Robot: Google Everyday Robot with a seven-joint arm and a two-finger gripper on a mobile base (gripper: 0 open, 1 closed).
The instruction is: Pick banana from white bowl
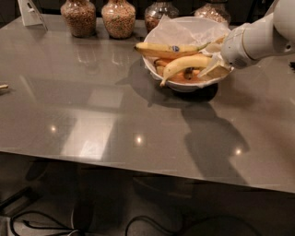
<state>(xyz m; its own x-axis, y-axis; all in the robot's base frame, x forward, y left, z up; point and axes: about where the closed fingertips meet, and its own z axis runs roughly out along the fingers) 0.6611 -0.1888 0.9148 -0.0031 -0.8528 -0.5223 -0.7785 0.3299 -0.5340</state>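
The white bowl (182, 86), lined with crumpled white paper, stands at the back right of the table. The curved plain yellow banana (184, 64) lies across its front, its left tip hanging over the rim. A straighter banana with a blue sticker (168, 48) lies behind it. My gripper (213, 59) reaches in from the right on a white arm (258, 39). Its cream fingers (213, 70) sit above and below the curved banana's right end and are closing on it. The banana's right end is hidden between them.
Several glass jars of grains stand along the back edge, two at the left (78, 17) (119, 18) and two behind the bowl (159, 14). A white card holder (31, 12) stands at the back left. A small object (2, 86) lies at the left edge.
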